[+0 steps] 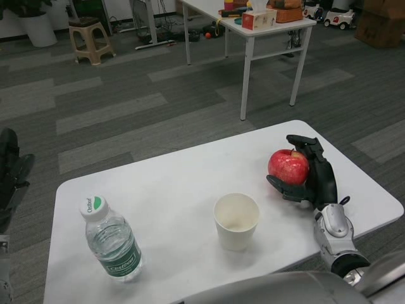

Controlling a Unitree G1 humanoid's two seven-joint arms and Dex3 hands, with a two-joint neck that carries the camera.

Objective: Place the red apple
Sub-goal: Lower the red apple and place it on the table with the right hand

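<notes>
The red apple [288,166] has a smooth, glossy skin with a small highlight. The right hand [310,174] looks like matt black plastic, and its forearm [335,237] is shiny silver metal. The cup [236,220] seems matt paper. The bottle [112,242] is clear glossy plastic. The table [171,190] is smooth, matt white.

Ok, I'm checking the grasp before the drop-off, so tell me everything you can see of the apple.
The apple is red with paler yellowish speckling, glossy, round and whole, with a dimple at the top. The right robot hand holds it, black fingers wrapping its right side and underside. It sits upright over the right part of the white table, right of the paper cup.
</notes>
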